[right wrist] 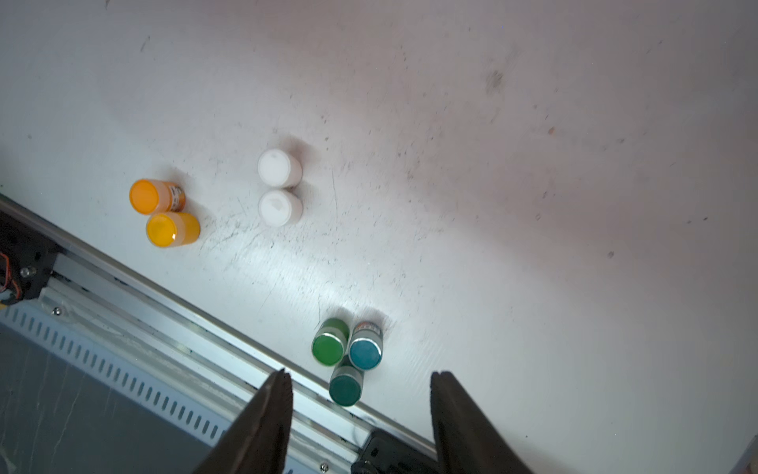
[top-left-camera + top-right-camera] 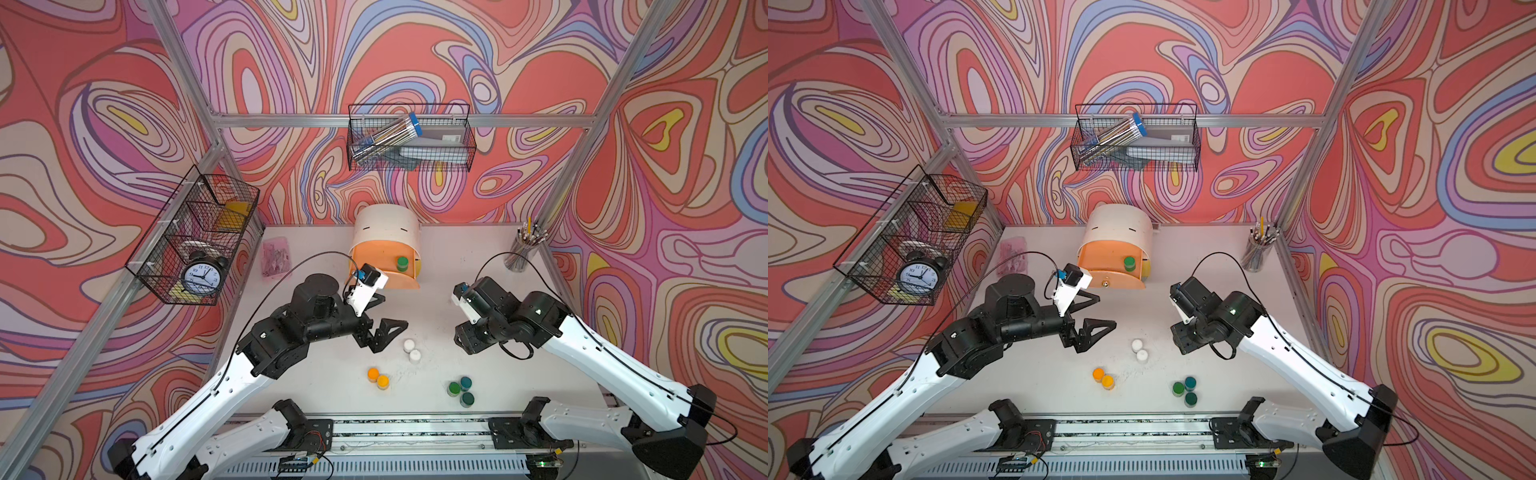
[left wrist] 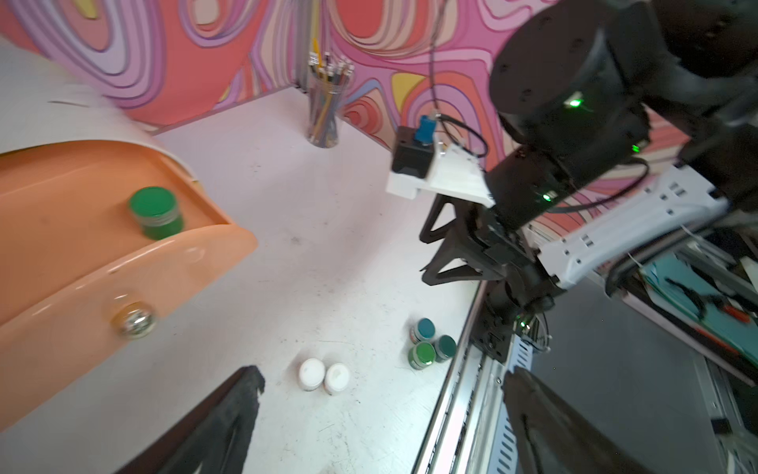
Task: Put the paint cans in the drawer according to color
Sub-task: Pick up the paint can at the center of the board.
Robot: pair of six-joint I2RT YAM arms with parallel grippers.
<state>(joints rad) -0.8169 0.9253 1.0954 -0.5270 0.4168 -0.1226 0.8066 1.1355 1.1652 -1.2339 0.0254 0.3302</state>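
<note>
Clustering by the front rail point(image 1: 184, 312), three green cans point(image 1: 328, 349) face open tabletop point(image 1: 533, 205).

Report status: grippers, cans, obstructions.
Left gripper open, empty. Right gripper open, empty. One green can in peach drawer; seven cans on table. Nothing blocking drawer.

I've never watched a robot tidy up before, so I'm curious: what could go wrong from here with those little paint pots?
The three green and teal cans stand touching, close to the table's front rail. The right fingers hovering over them may knock a neighbour over while closing on one.

The peach drawer juts out open with a green can inside. The left fingers, spread wide nearby, could bump it.
</note>
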